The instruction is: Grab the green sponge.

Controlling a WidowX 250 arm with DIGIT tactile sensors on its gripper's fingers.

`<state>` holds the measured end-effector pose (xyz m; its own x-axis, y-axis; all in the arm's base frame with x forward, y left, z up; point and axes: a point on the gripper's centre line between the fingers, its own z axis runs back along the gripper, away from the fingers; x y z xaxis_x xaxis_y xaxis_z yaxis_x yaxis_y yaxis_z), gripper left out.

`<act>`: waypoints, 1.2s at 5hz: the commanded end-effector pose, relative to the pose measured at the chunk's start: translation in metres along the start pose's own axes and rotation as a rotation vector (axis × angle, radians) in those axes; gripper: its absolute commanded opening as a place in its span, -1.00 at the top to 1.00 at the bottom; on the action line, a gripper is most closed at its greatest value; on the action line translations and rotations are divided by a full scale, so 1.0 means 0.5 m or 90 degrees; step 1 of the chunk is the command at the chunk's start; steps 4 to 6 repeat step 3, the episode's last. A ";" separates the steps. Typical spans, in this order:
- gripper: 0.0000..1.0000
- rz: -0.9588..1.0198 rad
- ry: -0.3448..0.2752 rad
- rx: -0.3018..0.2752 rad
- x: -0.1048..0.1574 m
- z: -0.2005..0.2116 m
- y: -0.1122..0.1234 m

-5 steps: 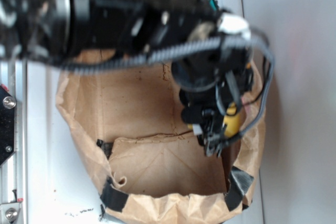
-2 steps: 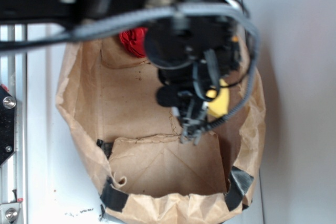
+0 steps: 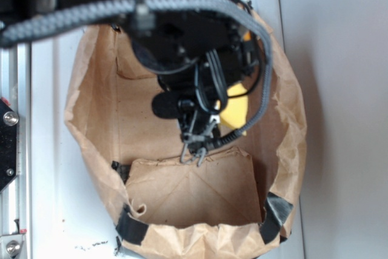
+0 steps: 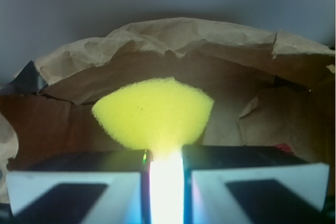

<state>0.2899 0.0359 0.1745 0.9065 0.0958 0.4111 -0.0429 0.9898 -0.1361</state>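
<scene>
Gripper [image 4: 164,182] fingers [image 4: 79,184] were clamped on the narrow end of the yellow green sponge [image 4: 153,113], inside the brown paper bag [image 3: 91,119].

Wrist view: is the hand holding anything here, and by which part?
Yes. The hand is shut on the yellow sponge, pinching its narrow lower end between the fingers; the wide rounded part fans out above, inside the paper bag.

Crumpled brown paper bag [image 3: 97,119] lying open on a white tabletop [image 3: 339,89], mouth rim rolled down and patched with black tape strips [image 3: 276,213] at its near corners, creased flat bottom [image 3: 194,195] exposed inside, silver metal rail with screws [image 3: 11,150] along the tabletop's left edge.
</scene>
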 end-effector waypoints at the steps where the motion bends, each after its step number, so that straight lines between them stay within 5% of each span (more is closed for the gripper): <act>1: 1.00 -0.017 -0.017 0.015 0.004 0.056 0.033; 6: 1.00 -0.017 -0.018 0.008 0.001 0.052 0.041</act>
